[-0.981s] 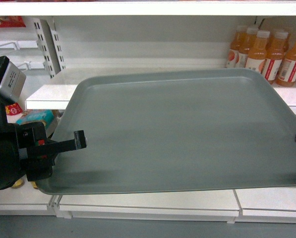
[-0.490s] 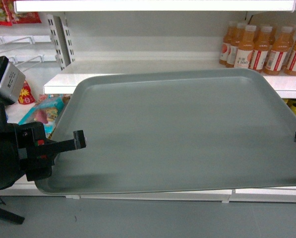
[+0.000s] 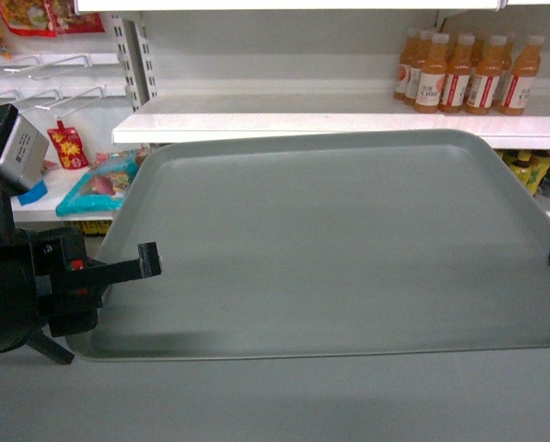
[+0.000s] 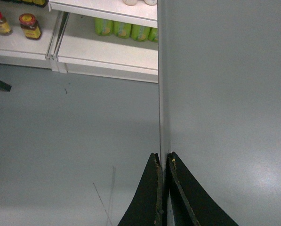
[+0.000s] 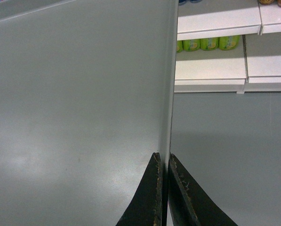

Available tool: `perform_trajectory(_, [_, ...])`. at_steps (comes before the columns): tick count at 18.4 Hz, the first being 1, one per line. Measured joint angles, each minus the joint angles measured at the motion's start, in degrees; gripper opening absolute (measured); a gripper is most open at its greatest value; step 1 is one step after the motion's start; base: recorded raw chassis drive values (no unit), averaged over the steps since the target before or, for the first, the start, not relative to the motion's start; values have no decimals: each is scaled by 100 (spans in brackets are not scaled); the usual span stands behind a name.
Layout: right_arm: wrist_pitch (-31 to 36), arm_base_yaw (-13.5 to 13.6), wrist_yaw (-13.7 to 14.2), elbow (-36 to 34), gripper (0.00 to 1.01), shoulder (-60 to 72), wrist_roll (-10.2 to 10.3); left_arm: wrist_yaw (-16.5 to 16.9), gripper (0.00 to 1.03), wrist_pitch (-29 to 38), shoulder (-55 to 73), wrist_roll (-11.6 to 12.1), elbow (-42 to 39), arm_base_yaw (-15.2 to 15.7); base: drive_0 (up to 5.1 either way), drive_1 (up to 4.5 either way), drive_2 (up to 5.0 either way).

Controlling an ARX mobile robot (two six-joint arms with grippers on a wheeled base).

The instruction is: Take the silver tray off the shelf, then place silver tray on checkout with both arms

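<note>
Backed away from the shelf [image 3: 348, 124] over the last second: the boards and juice bottles [image 3: 463, 74] now farther and higher in the head view, grey floor [image 4: 60, 141] under the silver tray [image 3: 330, 244]. Lifted clear, then, first half done; checkout not in sight. Left gripper [image 4: 163, 188] pinched nearly shut on the tray's left rim, right gripper [image 5: 163, 188] likewise on the right rim, tray carried level between both.

Left gripper [image 4: 164, 188] jaws pinching silver tray [image 4: 225, 94] rim

left arm [image 3: 17, 295]: bulky black | silver-grey camera box [image 3: 18, 147] | gripper [image 4: 164, 188]: thin black fingers
</note>
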Motion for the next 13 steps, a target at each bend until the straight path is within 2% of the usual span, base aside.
perform_trajectory(13, [22, 0, -13, -2, 3, -4, 0, 4, 3, -4, 0, 0, -11, 0, -4, -434, 427])
